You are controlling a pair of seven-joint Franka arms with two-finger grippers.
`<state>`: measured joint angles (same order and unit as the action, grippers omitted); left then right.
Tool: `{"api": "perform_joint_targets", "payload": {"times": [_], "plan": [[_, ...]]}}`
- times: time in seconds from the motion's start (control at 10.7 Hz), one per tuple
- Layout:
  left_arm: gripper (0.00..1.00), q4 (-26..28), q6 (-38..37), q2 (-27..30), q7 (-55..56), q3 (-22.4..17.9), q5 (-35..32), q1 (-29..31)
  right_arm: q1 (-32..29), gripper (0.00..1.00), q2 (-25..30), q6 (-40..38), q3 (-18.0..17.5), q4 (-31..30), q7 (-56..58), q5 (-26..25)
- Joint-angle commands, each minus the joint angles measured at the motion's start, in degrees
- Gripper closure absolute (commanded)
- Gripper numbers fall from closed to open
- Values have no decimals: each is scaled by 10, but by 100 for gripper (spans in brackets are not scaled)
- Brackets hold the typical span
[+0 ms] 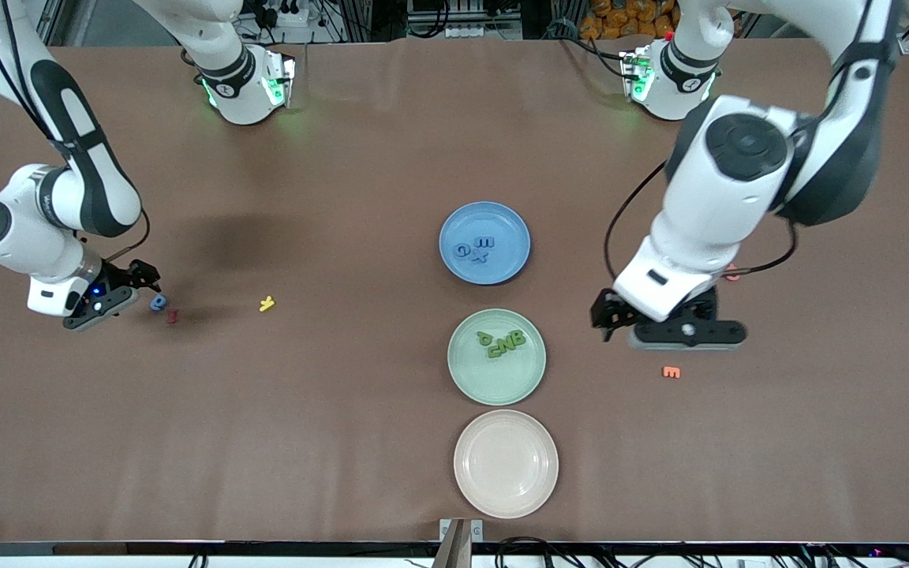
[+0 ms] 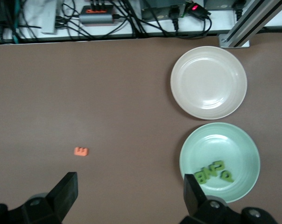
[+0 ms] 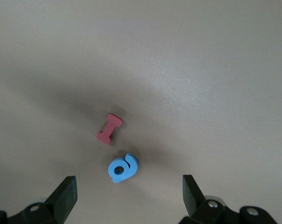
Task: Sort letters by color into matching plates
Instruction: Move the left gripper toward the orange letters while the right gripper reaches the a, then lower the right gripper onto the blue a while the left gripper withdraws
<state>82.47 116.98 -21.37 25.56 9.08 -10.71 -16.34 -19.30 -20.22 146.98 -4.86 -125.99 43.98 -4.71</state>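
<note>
Both grippers' jaws released: right gripper [image 1: 141, 278] above blue letter [image 1: 158, 302] (beside red letter [image 1: 173, 316]); left gripper [image 1: 609, 317] moves.

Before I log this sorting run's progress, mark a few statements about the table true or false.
1. The blue plate holds three blue letters. True.
2. The green plate is empty. False: green letters lie in it.
3. A loose blue letter lies beside a red letter, near the right tool. True.
4. The cream plate holds a yellow letter. False: it holds nothing; the yellow letter lies on the table.
5. The left tool grips the orange letter. False: it is open, holding nothing.
</note>
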Motion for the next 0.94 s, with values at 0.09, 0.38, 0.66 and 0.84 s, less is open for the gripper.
{"api": "perform_joint_targets", "payload": {"times": [0.09, 0.38, 0.66, 0.84], "plan": [[0, 14, -86, 64, -56, 0, -15, 26, -14, 0, -39, 48, -11, -3, 11, -3], [0, 14, -110, 84, -62, 2, -5, 45, -14, 2, -45, 59, -10, -6, 13, -3], [0, 14, -148, 106, -63, 2, 8, 47, -18, 5, -49, 92, -10, -26, 18, -4], [0, 14, -166, 115, -63, 3, 33, 69, -25, 6, -49, 97, -10, -31, 25, -4]]}}
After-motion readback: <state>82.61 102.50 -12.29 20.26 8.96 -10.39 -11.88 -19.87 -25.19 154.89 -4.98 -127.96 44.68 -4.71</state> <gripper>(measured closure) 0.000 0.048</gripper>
